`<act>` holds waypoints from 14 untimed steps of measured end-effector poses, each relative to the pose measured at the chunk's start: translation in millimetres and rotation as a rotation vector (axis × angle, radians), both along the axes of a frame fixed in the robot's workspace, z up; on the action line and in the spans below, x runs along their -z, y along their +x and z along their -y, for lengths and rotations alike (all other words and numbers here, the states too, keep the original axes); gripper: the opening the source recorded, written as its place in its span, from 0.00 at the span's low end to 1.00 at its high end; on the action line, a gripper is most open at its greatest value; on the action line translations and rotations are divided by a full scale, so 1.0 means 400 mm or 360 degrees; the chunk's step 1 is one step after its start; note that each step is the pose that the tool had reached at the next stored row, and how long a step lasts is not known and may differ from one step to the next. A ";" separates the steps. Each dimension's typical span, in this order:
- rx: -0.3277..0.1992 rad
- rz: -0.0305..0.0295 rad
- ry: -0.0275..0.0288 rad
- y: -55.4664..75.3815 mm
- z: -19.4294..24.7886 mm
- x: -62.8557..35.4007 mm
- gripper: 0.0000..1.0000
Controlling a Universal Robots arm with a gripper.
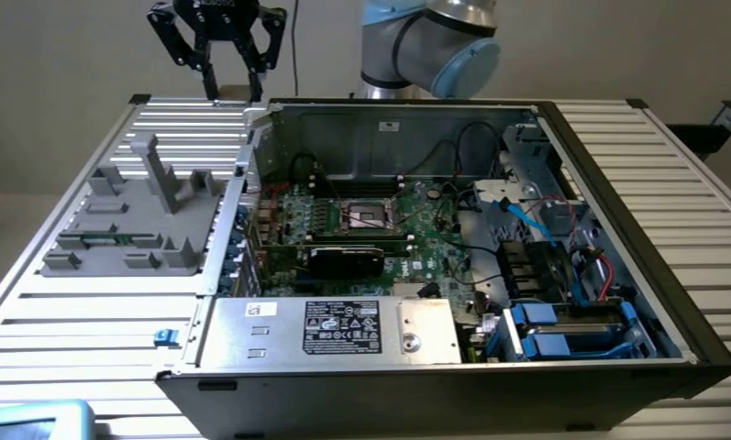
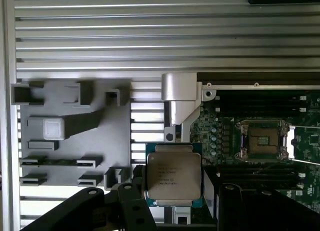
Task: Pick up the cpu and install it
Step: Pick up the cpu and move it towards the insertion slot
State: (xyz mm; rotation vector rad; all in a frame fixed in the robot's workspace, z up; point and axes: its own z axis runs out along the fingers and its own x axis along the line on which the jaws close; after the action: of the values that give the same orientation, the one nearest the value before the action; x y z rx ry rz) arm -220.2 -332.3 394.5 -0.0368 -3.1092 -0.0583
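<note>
Pincer (image 1: 232, 84), high above the slatted aluminium table (image 1: 83, 312), clamps the cpu (image 2: 172, 176) flat between its fingers, over the strip between the grey parts fixture (image 1: 138, 225) and the open computer case (image 1: 463, 367). Inside the case the motherboard's socket (image 1: 368, 215) lies uncovered, hemmed by a black graphics card (image 1: 347, 259) and cables. Bare slats flank the case on both sides, and a plain wall stands behind the arm (image 1: 433, 46).
</note>
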 end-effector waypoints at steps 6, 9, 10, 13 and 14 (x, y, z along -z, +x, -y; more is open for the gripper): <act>0.0000 0.00001 0.00001 0.044 0.000 0.001 0.55; 0.0000 0.00002 0.00001 0.064 0.000 0.002 0.55; 0.0000 0.00000 0.00000 0.071 0.000 0.002 0.55; 0.0000 0.00001 0.00001 0.090 0.000 0.004 0.55; 0.0000 0.00001 0.00000 0.096 0.000 0.004 0.55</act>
State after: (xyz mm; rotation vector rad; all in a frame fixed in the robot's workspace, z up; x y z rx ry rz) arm -181.7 -332.3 392.8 -0.0372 -3.1093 -0.0583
